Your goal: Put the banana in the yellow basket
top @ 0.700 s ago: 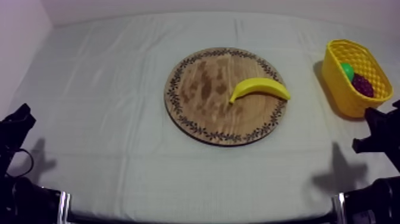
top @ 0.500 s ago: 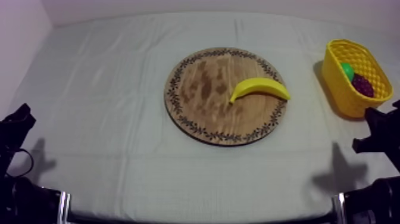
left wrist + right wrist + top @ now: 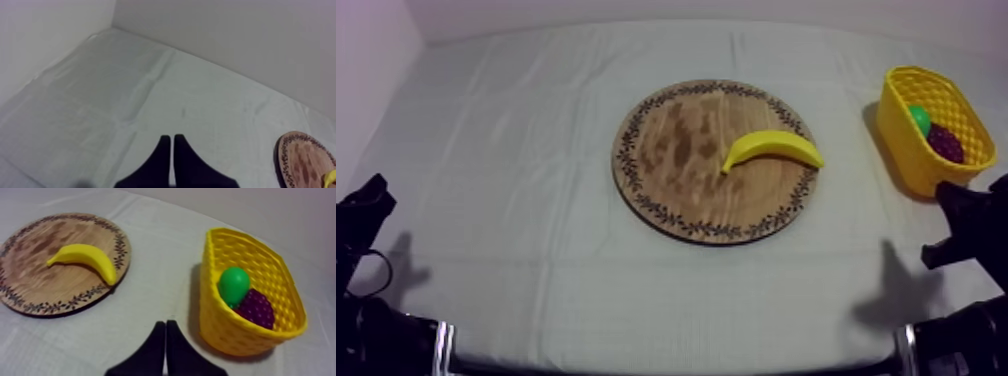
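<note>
Only the right gripper (image 3: 954, 222) has shifted, edging slightly inward beside the yellow basket (image 3: 908, 165). From above, the banana (image 3: 771, 146) lies flat on the wooden board (image 3: 671, 185), on the half nearer the basket, which probably makes this the right arm's job. Its long axis runs across the table, stem toward the board's middle. The left gripper (image 3: 364, 205) sits parked.

Left wrist view: fingers pressed together over bare cloth (image 3: 125, 90).

Right wrist view: fingers pressed together on nothing, between board and basket, which holds a pear (image 3: 234, 285) and grapes (image 3: 257, 310).

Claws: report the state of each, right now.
Left claw: closed, holding nothing.
Right claw: closed, holding nothing, beside the yellow basket.
</note>
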Robot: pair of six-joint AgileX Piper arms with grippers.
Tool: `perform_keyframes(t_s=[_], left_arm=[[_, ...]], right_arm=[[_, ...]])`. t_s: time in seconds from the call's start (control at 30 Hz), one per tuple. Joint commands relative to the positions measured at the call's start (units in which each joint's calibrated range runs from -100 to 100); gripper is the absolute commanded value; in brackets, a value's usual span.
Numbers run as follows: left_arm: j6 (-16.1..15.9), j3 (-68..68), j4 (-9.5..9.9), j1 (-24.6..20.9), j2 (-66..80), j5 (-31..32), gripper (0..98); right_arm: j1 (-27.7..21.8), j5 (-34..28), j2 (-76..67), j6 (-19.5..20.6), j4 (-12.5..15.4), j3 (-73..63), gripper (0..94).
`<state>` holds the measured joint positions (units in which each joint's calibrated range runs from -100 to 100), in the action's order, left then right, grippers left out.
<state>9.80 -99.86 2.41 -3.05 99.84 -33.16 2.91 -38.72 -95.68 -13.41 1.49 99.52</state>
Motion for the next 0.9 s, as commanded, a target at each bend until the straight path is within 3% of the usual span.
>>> perform_keyframes(t_s=[0.0,0.2,0.47,0.7,0.87], left_arm=[[0.0,0.0,0.01,0.0,0.0,0.0,0.1],[0.0,0.0,0.01,0.0,0.0,0.0,0.1],[0.0,0.0,0.01,0.0,0.0,0.0,0.1],[0.0,0.0,0.01,0.0,0.0,0.0,0.1],[0.0,0.0,0.01,0.0,0.0,0.0,0.1]], right_arm=[[3.8,0.0,-0.1,-0.6,0.0,0.0,0.3],[8.8,0.0,-0.1,-1.1,0.0,0.0,0.3],[10.7,0.4,0.4,-0.4,-0.1,-0.6,0.5],[13.3,0.6,10.7,3.3,-5.5,-4.6,0.6],[15.0,-2.9,21.3,2.2,-7.4,-14.2,0.6]])
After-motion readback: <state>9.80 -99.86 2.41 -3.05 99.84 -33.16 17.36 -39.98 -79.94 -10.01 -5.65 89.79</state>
